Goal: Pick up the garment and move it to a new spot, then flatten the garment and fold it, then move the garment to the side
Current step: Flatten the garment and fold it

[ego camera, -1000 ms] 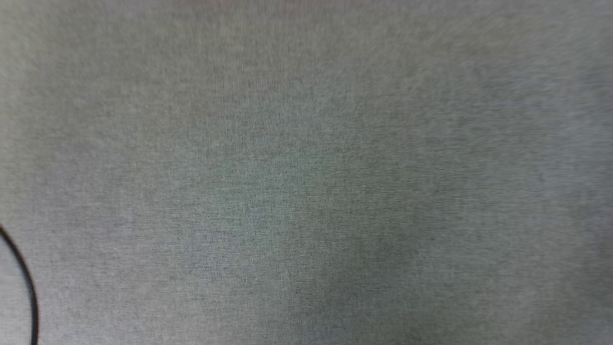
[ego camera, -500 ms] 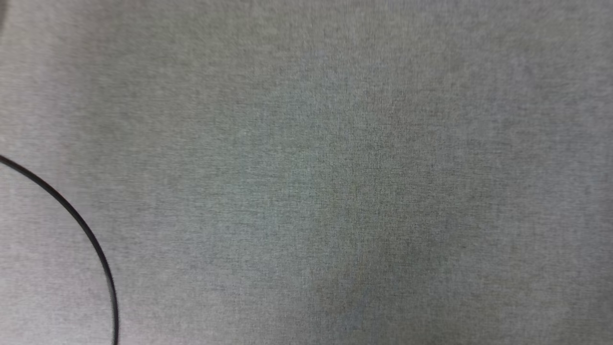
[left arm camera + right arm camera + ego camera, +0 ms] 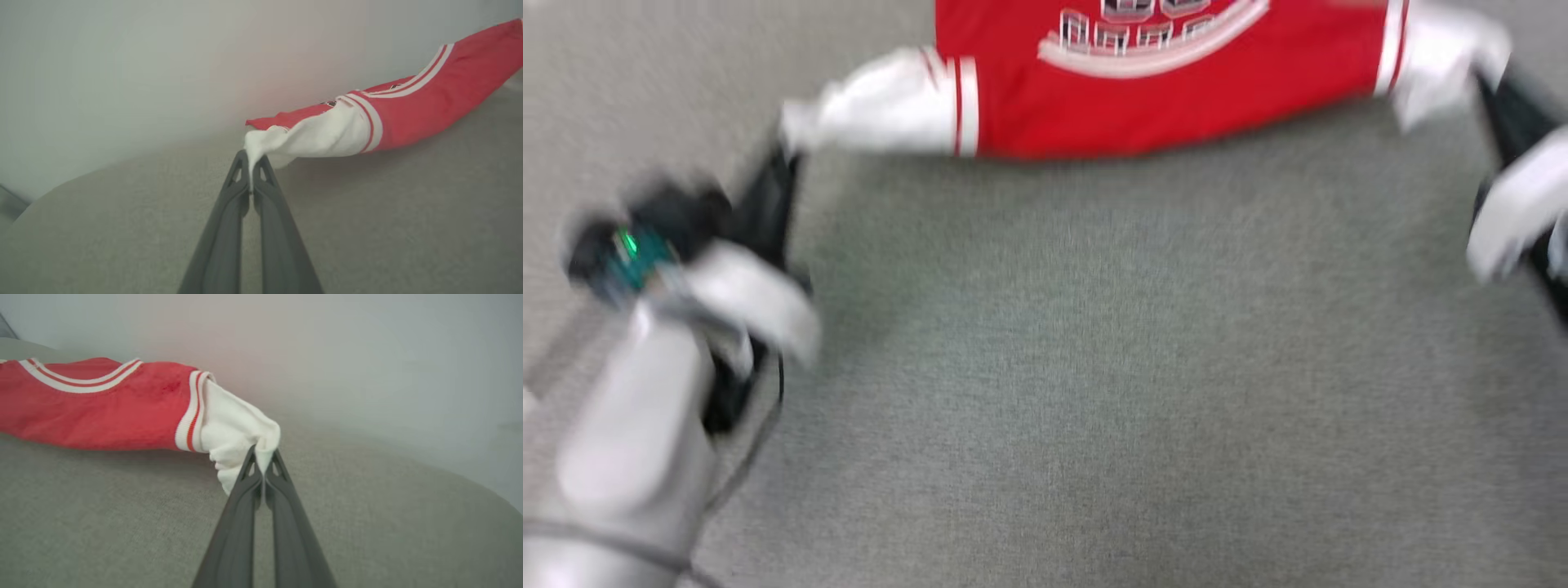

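We keep our left gripper (image 3: pixel 250 165) clamped on one white sleeve (image 3: pixel 310 136) | right gripper (image 3: pixel 263 457) clamped on the other white sleeve (image 3: pixel 233 428) | garment (image 3: pixel 1160 98) stretched between both, lettering up, over the grey surface (image 3: pixel 1094 367)

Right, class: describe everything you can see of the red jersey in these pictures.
The garment is a soft red jersey with short white sleeves, red-and-white striped trim and dark, white-outlined lettering, blurred and cut off at the head view's top edge. It is stretched widthwise: the left gripper is shut on one sleeve end, the right gripper on the other. Its body sags low over the grey fabric surface; whether it touches is unclear.
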`<state>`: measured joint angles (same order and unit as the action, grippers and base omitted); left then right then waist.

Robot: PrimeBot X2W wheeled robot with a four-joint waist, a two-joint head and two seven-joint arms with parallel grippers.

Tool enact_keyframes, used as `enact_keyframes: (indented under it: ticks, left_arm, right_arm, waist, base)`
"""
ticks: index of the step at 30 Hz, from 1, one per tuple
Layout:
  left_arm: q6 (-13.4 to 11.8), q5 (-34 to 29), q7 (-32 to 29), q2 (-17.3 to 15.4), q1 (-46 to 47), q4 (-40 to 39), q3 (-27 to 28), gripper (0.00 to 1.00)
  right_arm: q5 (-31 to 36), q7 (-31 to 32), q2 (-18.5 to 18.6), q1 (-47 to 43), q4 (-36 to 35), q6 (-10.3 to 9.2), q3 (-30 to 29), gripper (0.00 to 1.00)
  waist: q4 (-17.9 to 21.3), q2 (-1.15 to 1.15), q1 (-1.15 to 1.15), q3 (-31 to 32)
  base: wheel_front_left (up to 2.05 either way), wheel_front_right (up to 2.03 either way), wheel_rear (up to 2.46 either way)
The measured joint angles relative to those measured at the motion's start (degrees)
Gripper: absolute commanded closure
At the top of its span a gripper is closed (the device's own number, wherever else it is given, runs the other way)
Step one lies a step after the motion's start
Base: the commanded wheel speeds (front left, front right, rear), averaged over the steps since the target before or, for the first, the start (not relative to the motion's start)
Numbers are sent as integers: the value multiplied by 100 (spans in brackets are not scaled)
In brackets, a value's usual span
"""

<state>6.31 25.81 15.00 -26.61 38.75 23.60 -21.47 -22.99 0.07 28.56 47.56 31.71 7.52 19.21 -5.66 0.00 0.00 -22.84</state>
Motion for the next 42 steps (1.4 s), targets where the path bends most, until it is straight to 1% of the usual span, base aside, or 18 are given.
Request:
enact_keyframes:
  ticks: [2,5,8,11,14,16,19,21,24,27,29,32,34,35,36,37,40,42]
  left_arm:
    - [-46,-116,0,-66,-583,-125,-133,100]
    - [-136,-65,-92,-166,-1398,-311,-245,100]
    - [-205,13,-224,-265,-1999,-495,-309,100]
    - [-275,26,-369,-402,-2545,-631,-402,100]
    - [-359,65,-471,-505,-2992,-795,-463,100]
    - [-434,121,-531,-545,-3256,-940,-464,100]
    - [-511,227,-657,-591,-3637,-1185,-474,100]
    - [-611,278,-715,-686,-3860,-1345,-447,100]
    - [-804,302,-781,-824,-4186,-1559,-387,100]
    - [-940,422,-837,-861,-4413,-1798,-305,100]
    - [-991,441,-917,-877,-4540,-1930,-312,100]
    - [-991,482,-1084,-892,-4677,-2056,-398,100]
    - [-1007,494,-1129,-906,-4681,-2135,-408,100]
    - [-1012,494,-1140,-916,-4680,-2170,-411,100]
    - [-1012,493,-1159,-915,-4677,-2212,-428,100]
    - [-1010,494,-1180,-909,-4673,-2265,-448,100]
    - [-1002,464,-1248,-896,-4664,-2441,-536,100]
    - [-1002,405,-1365,-894,-4663,-2585,-641,100]
  right_arm:
    - [-221,94,119,-537,-203,1,124,100]
    - [-352,204,400,-1250,-477,1,231,100]
    - [-609,323,542,-1894,-733,1,258,100]
    - [-698,470,747,-2514,-948,1,377,100]
    - [-1051,666,793,-3005,-1080,1,353,100]
    - [-1092,762,851,-3259,-1225,1,434,100]
    - [-1099,875,1071,-3528,-1428,1,534,100]
    - [-1240,1006,1111,-3724,-1527,1,533,100]
    - [-1247,1240,1223,-4006,-1701,2,533,100]
    - [-1404,1463,1224,-4321,-1949,1,444,100]
    - [-1441,1597,1228,-4545,-2096,1,365,100]
    - [-1417,1712,1220,-4768,-2258,1,203,100]
    - [-1441,1811,1143,-4864,-2312,1,85,100]
    - [-1434,1830,1109,-4893,-2346,1,43,71]
    - [-1425,1876,1088,-4902,-2375,1,-5,15]
    - [-1429,1930,1057,-4902,-2401,1,-78,0]
    - [-1644,2269,900,-4899,-2464,-1,-307,0]
    - [-1717,2494,839,-4864,-2627,0,-480,0]
  waist:
    - [5,0,-1,241]
    - [19,0,-1,576]
    - [36,0,-2,855]
    - [46,0,-2,1102]
    - [64,0,-2,1321]
    - [94,0,-2,1439]
    - [153,0,-2,1572]
    - [192,0,-2,1649]
    - [259,0,-2,1744]
    - [314,0,-1,1791]
    - [335,0,-1,1784]
    - [367,0,-1,1768]
    - [382,0,-1,1752]
    - [386,0,-1,1742]
    - [388,0,-1,1734]
    - [389,0,-1,1728]
    - [383,0,0,1720]
    - [358,0,0,1711]
  base:
    - [0,0,0]
    - [0,0,0]
    - [0,0,0]
    - [0,0,0]
    - [0,0,0]
    - [0,0,0]
    - [0,0,0]
    - [0,0,0]
    - [0,0,0]
    - [0,0,0]
    - [0,0,0]
    - [0,0,0]
    - [0,0,0]
    - [0,0,0]
    - [0,0,0]
    - [0,0,0]
    - [0,0,0]
    - [0,0,0]
